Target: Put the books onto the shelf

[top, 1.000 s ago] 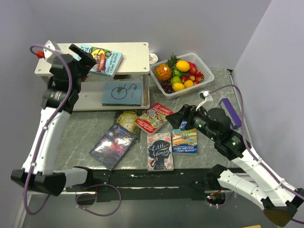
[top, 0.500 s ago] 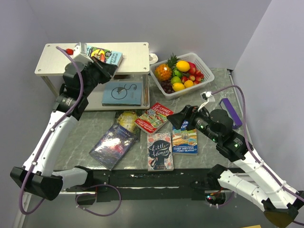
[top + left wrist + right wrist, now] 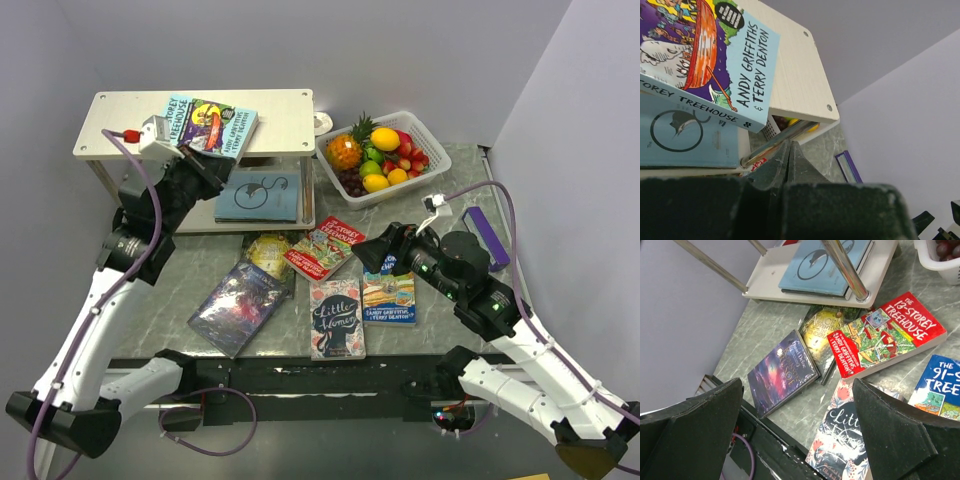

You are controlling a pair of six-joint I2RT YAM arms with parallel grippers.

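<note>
The left gripper, fingers pressed together on nothing, sits just under the front edge of the shelf's top board. It is right beneath the Treehouse book, whose corner hangs over that edge. A lift or swing from there could clip the corner and tip the book off. A pale blue book lies on the lower board. The right gripper hangs with fingers spread wide over the middle of the tabletop, above the red book, which overlaps the green-gold one. Thin and flat, the red book may slide rather than lift, dragging its neighbour or striking the leg.
</note>
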